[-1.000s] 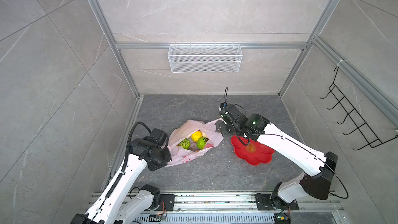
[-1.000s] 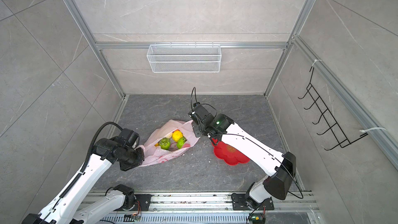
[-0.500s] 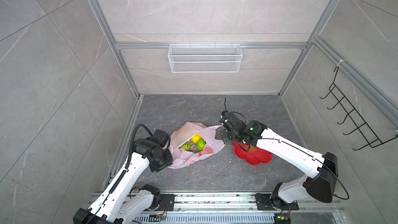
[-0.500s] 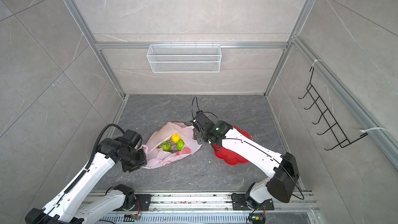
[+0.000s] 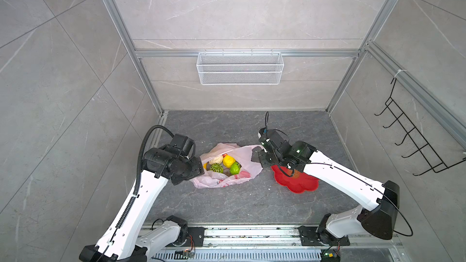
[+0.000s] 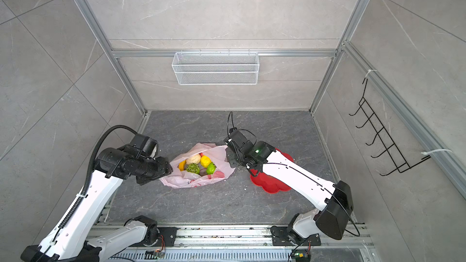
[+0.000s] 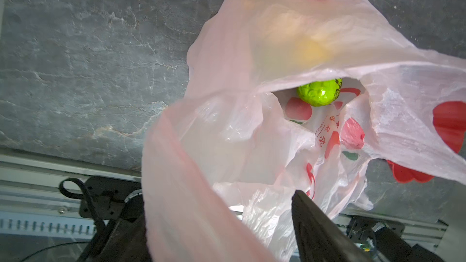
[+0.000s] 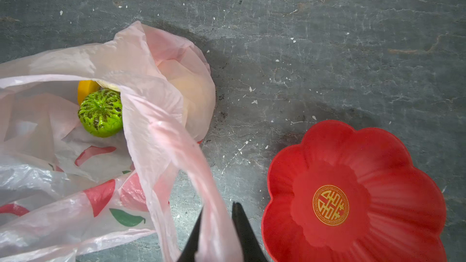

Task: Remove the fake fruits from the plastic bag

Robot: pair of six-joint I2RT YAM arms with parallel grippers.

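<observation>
1. Bag first: the plastic bag (image 5: pixel 246 152) (image 6: pixel 222 152) (thin, pale pink, with red prints near its bottom) lies crumpled on the dark grey stone tabletop (image 5: pixel 227 205) between the two arms. Its mouth gapes upward in both top views.
2. The fake fruits sit huddled inside it. They are a cream lumpy ball (image 5: pixel 216 159) (image 6: pixel 193 158), a yellow ball (image 5: pixel 229 161) (image 6: pixel 205 160) touching it, a ribbed dark-green ball (image 5: pixel 216 168) (image 8: pixel 100 113), a bright green ball (image 5: pixel 235 168) (image 7: pixel 319 91), and one end of a yellow banana (image 6: pixel 182 165) at the side nearest the left arm.
3. A reddish patch beside the bright green ball shows through the film. I cannot tell whether it is a fruit or a print.
4. The left gripper (image 5: pixel 199 170) is at the bag's left edge. In the left wrist view its fingers (image 7: pixel 315 228) stand wide apart, with a loop handle of the bag draped across the gap and nothing pinching it.
5. The right gripper (image 8: pixel 218 210) (image 5: pixel 256 157) is at the bag's right corner. Its jaws are clamped together on the other handle strip, which runs from the pinch down to the bag's mouth.
6. A red flower-shaped dish (image 5: pixel 302 185) (image 6: pixel 272 185) (image 8: pixel 378 160) lies on the tabletop to the right of the bag and apart from it. In both top views it is partly under the right arm. A gold emblem (image 8: pixel 330 205) marks its centre.
7. A white wire basket (image 5: pixel 239 71) hangs on the back wall, and a black hook rack (image 5: pixel 413 134) hangs on the right wall.
</observation>
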